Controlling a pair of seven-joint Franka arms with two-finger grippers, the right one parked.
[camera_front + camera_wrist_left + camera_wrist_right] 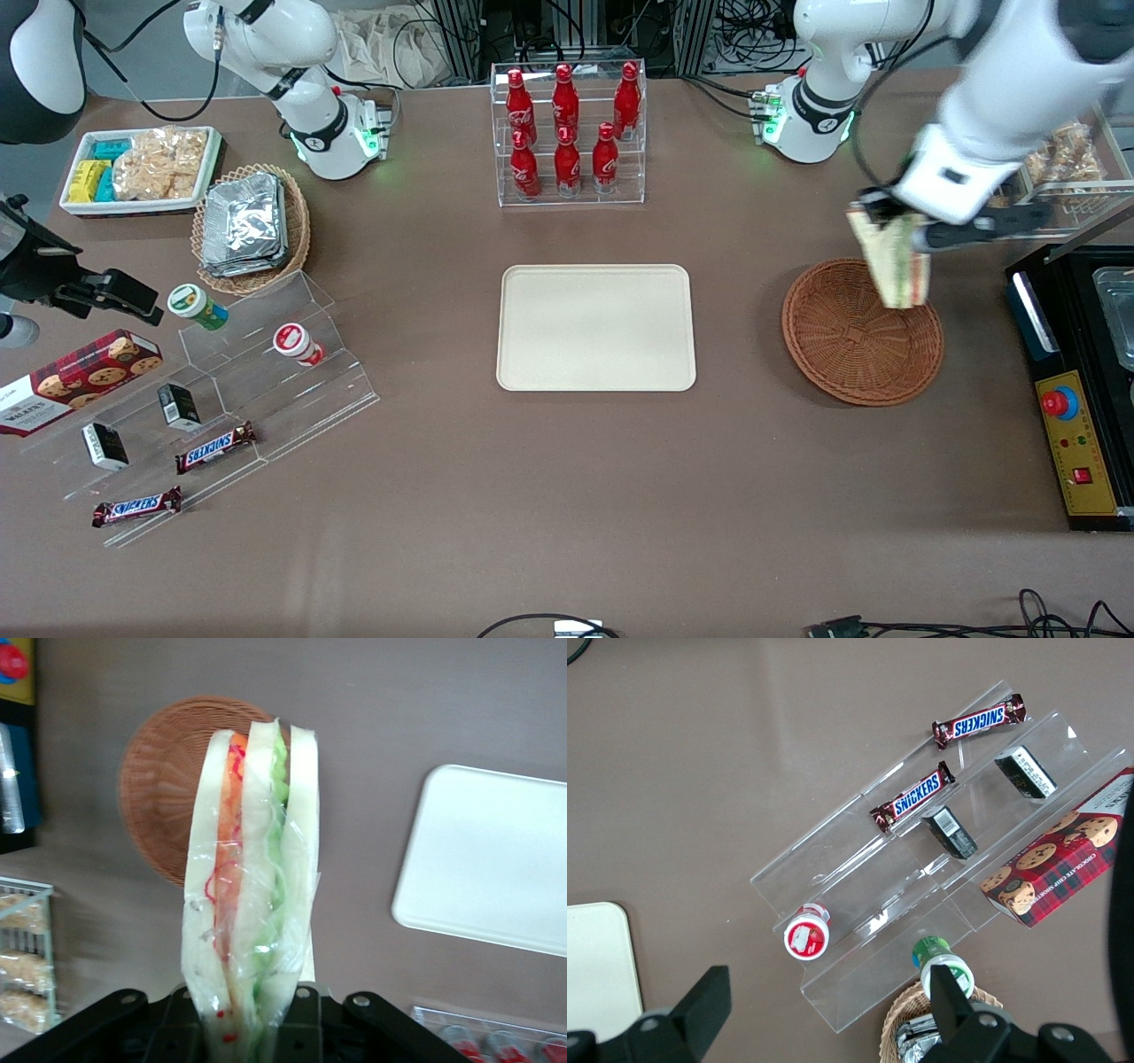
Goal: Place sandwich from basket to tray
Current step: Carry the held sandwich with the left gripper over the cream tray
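My left gripper [886,226] is shut on the sandwich [897,261], a wrapped wedge of pale bread with green and red-pink filling, and holds it in the air over the rim of the reddish-brown wicker basket [850,341]. In the left wrist view the sandwich [252,886] sticks out from between the black fingers [301,1023], with the empty basket [164,780] below it. The cream-beige tray [595,326] lies flat and bare in the middle of the table, beside the basket toward the parked arm's end; its corner [487,864] shows in the wrist view too.
A rack of red bottles [567,133] stands farther from the front camera than the tray. A black appliance [1076,390] sits at the working arm's end, next to the basket. Acrylic snack shelves [213,399], a tan basket of foil packs [251,226] and a white snack tray [142,168] lie toward the parked arm's end.
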